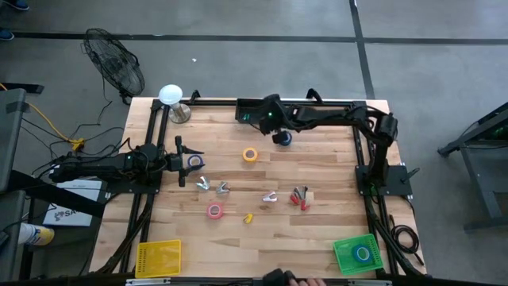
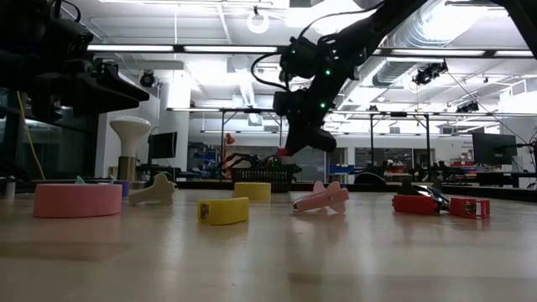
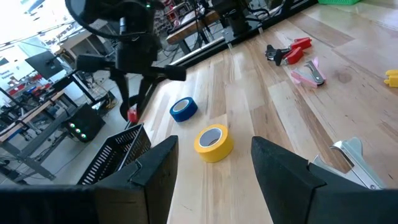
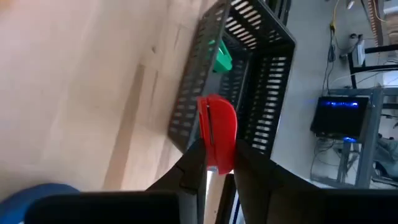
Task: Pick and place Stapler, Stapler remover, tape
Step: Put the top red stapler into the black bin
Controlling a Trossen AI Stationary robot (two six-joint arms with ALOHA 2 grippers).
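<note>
The right gripper has its jaws clamped on a red stapler remover, carrying it toward the black basket; the left gripper waits, jaws apart, above the tabletop

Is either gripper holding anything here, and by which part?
The right gripper pinches a small red item by one end, near the black basket. The left gripper is open, holding nothing.

My right gripper hung raised over the table's far edge, fingers clamped; my left gripper waited raised at the left side, fingers parted.
</note>
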